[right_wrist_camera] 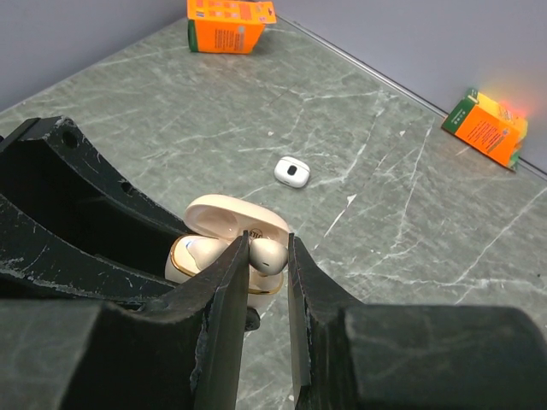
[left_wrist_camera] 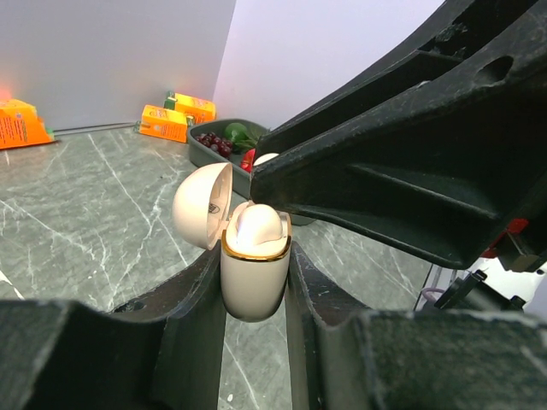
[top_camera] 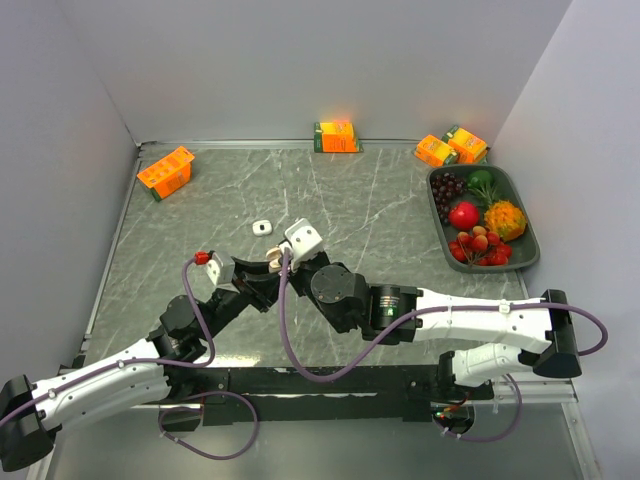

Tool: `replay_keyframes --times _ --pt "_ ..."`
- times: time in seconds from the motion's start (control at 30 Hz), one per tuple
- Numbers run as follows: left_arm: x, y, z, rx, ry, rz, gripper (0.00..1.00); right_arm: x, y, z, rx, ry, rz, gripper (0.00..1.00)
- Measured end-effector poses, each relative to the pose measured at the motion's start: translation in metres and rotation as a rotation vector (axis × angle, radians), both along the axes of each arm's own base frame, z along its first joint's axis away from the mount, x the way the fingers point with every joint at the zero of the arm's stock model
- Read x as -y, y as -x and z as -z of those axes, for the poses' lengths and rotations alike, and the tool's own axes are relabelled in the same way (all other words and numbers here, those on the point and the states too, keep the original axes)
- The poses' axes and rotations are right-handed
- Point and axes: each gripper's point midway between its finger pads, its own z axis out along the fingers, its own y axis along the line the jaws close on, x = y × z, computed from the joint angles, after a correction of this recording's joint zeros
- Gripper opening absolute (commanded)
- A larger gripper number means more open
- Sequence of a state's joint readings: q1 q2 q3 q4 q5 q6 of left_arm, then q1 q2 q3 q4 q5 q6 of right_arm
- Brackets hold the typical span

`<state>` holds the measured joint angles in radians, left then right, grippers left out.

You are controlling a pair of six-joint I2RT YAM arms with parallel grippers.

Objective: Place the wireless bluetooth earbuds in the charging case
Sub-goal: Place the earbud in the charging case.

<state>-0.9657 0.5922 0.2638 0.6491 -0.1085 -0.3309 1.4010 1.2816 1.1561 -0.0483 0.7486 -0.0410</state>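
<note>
Right wrist view shows the right gripper (right_wrist_camera: 267,246) with its two black fingers drawn close together. A pale earbud (right_wrist_camera: 268,254) sits in the narrow gap at their tips, apparently pinched. Directly under the tips is the beige charging case (right_wrist_camera: 224,219), its lid hinged open and leaning away from the fingers, its gold rim just below the bud. In the left wrist view the left gripper (left_wrist_camera: 255,286) is pressed onto the body of that case, one finger on each side, holding it upright and seemingly clear of the table (right_wrist_camera: 410,222). There another bud's rounded head shows in the mouth of the case, with a right finger lying across above it. The step in hand looks like seating the pinched bud, though its stem is not yet down in its well. To do it well, the right fingers should press straight down along the well, since a sideways push would likely twist the case in the left grip. The left should hold the case firm and level. The bud should be let go only once it sits flush in the rim, and the tips should then draw straight up, clear of the open lid. Beyond the tips, well apart, a small white case (right_wrist_camera: 292,172) lies on the table, and farther out an orange box (right_wrist_camera: 229,15).
</note>
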Motion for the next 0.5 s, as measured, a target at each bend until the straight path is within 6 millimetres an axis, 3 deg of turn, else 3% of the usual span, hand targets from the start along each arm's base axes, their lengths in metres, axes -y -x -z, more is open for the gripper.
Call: replay_keyframes --times 0.27,0.5 --pt "0.0 0.001 0.0 0.003 0.001 0.007 0.01 0.001 0.002 -0.001 -0.03 -0.009 0.0 0.36" --pt "-0.001 0.0 -0.002 0.004 0.007 -0.004 0.01 -0.007 0.01 -0.018 -0.052 -0.063 -0.04 0.48"
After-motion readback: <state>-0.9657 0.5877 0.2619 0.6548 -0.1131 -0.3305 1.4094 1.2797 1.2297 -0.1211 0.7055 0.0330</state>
